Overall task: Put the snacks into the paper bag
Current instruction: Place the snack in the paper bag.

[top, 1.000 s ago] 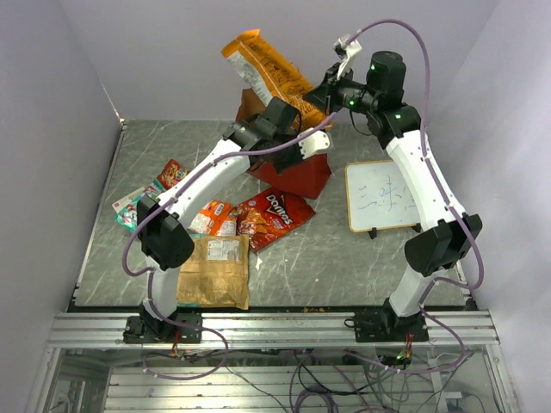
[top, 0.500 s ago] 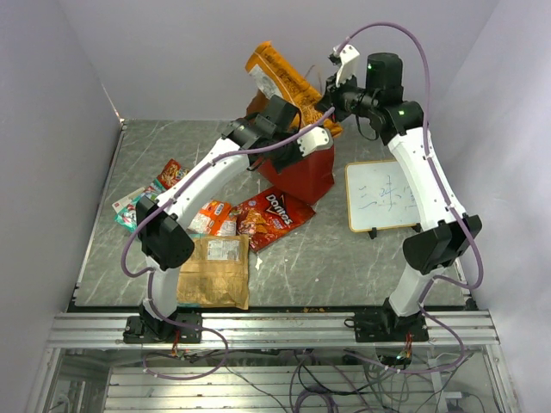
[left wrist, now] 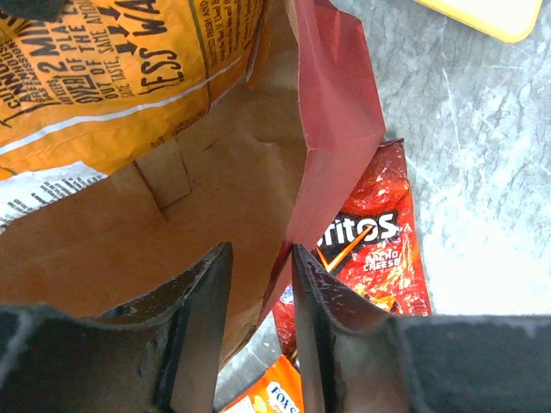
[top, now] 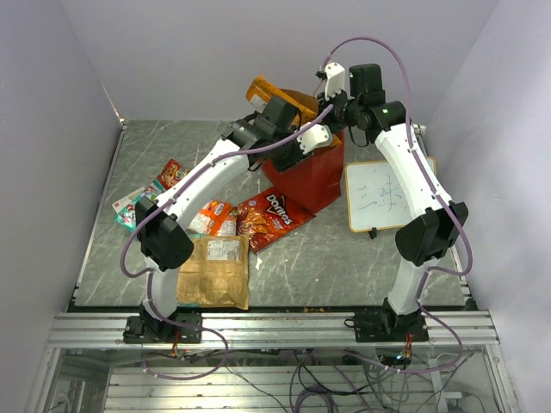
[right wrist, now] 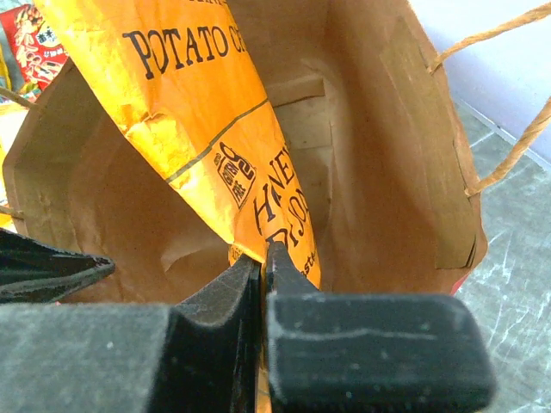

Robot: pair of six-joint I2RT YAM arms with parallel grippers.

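I'm on the first packet: the right gripper is clenched on the lower edge of the orange chip bag, which hangs partway inside the open mouth of the paper bag. From overhead its top corner pokes up above the far-left rim, so I judge it is in but not yet seated. The left gripper sits at the near rim with its jaws parted. The bag's wall runs up between the two fingers, and as far as I can see nothing is pinching it, so I'd treat the bag as standing on its own. Next I need to sink the chip bag deeper, tilting it so the raised corner clears the rim, and only then let go. The tall packet leaning on one wall could tip the bag, so I'd steady that rim first. The rest is untouched on the worktop: a red chip packet just beside the bag's base, a brown pouch nearer the arms, and small packets well off to the left.
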